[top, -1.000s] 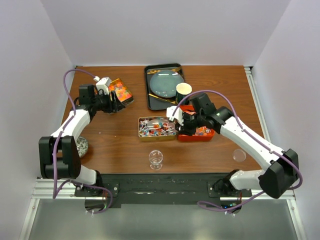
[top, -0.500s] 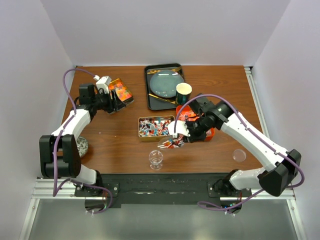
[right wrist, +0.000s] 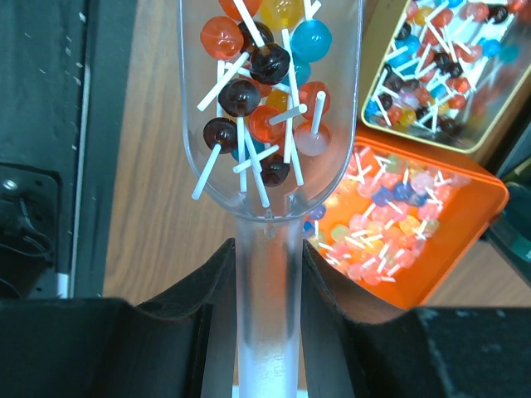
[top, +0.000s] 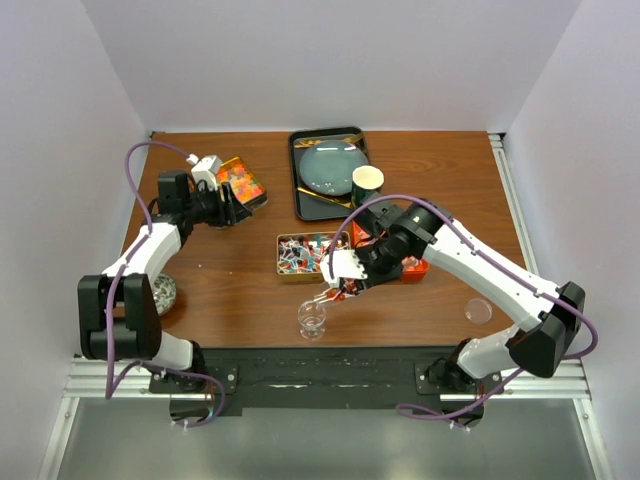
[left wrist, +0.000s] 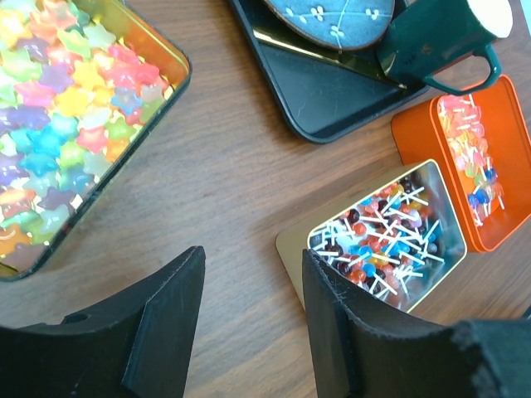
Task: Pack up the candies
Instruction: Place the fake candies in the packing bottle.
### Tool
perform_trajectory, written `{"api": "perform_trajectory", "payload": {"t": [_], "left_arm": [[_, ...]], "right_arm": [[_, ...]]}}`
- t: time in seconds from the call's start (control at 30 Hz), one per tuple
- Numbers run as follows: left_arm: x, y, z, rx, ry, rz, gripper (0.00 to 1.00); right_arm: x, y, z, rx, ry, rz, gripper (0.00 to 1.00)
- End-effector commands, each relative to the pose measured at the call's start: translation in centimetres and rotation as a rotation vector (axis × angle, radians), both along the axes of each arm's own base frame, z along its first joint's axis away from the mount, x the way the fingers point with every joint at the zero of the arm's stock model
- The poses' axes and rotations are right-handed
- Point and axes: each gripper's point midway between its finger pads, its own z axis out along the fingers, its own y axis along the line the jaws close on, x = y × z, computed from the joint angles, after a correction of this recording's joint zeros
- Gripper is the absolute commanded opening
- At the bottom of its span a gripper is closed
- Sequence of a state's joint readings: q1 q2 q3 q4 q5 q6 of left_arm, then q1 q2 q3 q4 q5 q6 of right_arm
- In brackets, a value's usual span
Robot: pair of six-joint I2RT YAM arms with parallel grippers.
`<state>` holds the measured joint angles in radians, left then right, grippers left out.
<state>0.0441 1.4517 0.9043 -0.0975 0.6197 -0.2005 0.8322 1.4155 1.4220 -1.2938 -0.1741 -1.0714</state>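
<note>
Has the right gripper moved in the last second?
Yes. The right gripper, holding the scoop of candies, has come from the gold tin toward the near edge, close to the small glass.

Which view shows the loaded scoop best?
Right wrist: the clear scoop fills the frame, lollipops distinct, handle clamped by the right gripper. Top external shows it tiny near the glass cup. Left wrist misses it.

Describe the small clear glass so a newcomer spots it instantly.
Look at the wooden table's near edge, midway between the two arm bases. The clear glass stands there, just in front of the gold tin of lollipops. It is the only see-through upright vessel; the clear disc to its right lies flat.
</note>
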Motion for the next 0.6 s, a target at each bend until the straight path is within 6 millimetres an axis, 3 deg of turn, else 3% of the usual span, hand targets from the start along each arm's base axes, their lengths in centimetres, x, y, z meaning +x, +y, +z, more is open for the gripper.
{"api": "perform_trajectory", "payload": {"t": [0.0, 0.57], "left_arm": [[0.1, 0.2, 1.7, -0.01, -0.072, 0.016, 0.55], [-1.7, 0.4, 2.5, 0.004, -0.104, 0.035, 0.55]], "right_arm": [[0.4, -0.3, 1.4, -0.043, -0.07, 0.002, 0.0], [0.2, 0.3, 2.1, -0.182, -0.176, 0.074, 0.0]]}}
